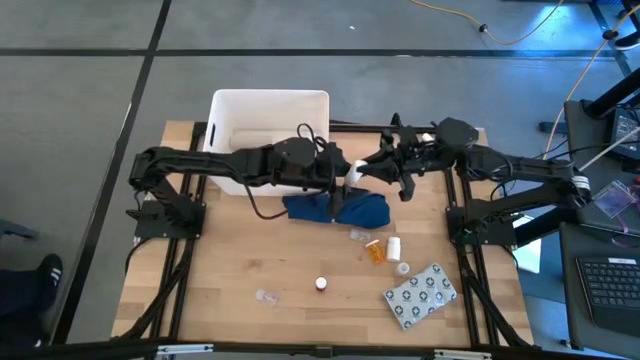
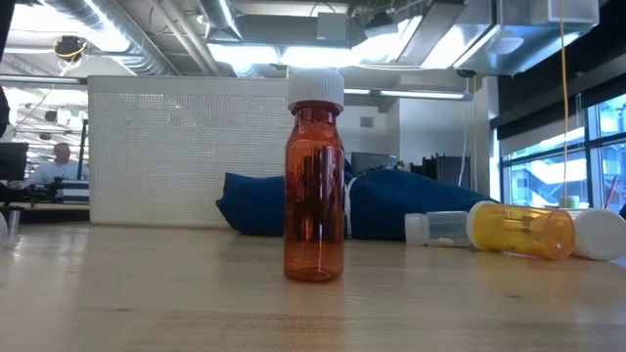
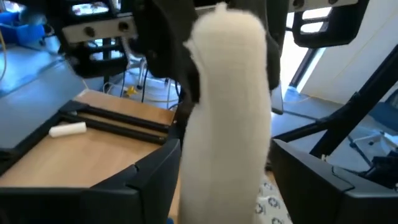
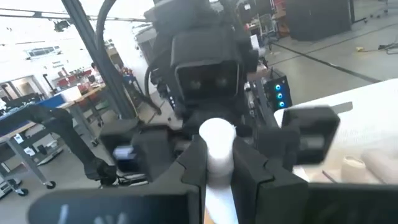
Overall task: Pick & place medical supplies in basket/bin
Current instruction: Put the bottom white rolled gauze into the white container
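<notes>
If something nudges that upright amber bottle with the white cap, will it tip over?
Probably. The amber bottle stands tall on a narrow base, so a high push likely topples it. It looks empty, so probably light. Being round, it may then roll like the orange pill bottle lying nearby.

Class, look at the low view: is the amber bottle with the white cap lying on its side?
No. The amber bottle stands upright on the table, white cap on top, while a yellow bottle lies on its side nearby.

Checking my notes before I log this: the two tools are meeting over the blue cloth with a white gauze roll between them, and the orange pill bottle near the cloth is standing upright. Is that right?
One detail is off. The orange pill bottle lies on its side, not upright, as the high view shows. The rest holds: the left tool and right tool meet over the blue cloth with the white gauze roll between them.
</notes>
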Tool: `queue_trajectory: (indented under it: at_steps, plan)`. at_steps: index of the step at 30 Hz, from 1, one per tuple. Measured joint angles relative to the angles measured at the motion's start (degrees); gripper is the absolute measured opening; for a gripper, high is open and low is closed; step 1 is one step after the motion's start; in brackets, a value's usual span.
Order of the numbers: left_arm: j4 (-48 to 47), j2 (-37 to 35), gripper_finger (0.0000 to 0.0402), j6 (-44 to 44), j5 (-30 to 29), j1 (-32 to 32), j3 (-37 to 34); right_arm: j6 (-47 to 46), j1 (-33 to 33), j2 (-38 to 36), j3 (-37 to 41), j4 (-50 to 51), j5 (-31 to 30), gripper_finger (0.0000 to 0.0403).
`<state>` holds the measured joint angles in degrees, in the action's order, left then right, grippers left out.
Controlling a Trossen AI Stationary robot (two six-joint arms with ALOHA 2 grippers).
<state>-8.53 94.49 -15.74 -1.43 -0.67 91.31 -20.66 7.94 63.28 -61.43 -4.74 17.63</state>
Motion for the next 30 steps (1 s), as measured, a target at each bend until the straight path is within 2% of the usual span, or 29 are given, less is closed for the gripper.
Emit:
queue_trajectory:
  at_steps: [7, 17, 26, 30]
  plan:
    - [-2.4, -3.2, 0.0184, 1.0, -0.2, -0.6, 0.0, 0.1, 0.0, -0.6, 0.0, 0.7, 0.0, 0.0045]
    - [-3.4, -2.4, 0.0129, 2.7, -0.4, -0.6, 0.0, 0.0, 0.0, -0.5, 0.0, -0.2, 0.0, 0.0045]
    - [-3.7, -3.3, 0.0057, 4.5, -0.4, -0.6, 0.0, 0.1, 0.0, -0.6, 0.0, -0.5, -0.2, 0.0045]
    - [-5.5, -3.6, 0.0048, 4.6, -0.4, -0.8, 0.0, 1.8, 0.0, -0.6, 0.0, 0.6, -0.2, 0.0066]
